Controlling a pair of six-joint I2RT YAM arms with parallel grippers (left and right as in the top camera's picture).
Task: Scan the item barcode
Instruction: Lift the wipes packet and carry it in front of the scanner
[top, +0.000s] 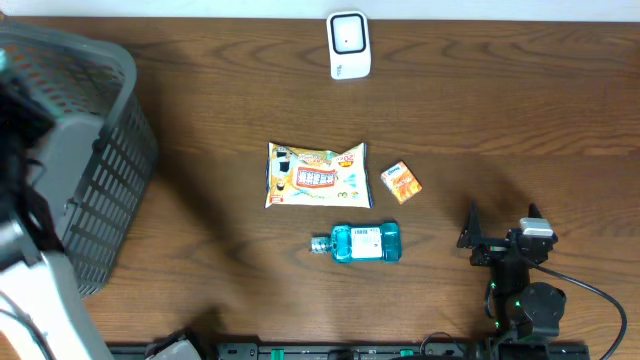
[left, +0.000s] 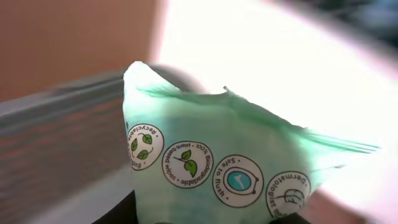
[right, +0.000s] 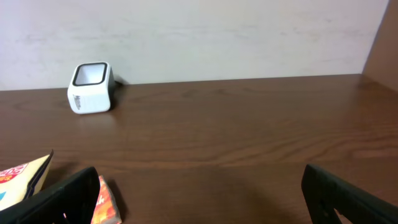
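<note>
A pale green pack of wipes (left: 205, 149) with round printed badges fills the left wrist view. My left gripper (left: 205, 216) is shut on its lower end, a dark fingertip (left: 121, 211) showing at each side. No barcode shows on this face. Overhead, the left arm (top: 20, 200) hangs over the basket and hides the pack. The white scanner (top: 349, 45) stands at the table's far edge, also seen as the scanner (right: 91, 87) in the right wrist view. My right gripper (top: 502, 230) rests low at the front right, open and holding nothing (right: 199, 199).
A grey slatted basket (top: 100, 150) takes up the left side, its blurred rim (left: 56, 112) behind the pack. Mid-table lie a snack bag (top: 317, 174), a small orange box (top: 401, 182) and a blue mouthwash bottle (top: 360, 242) on its side.
</note>
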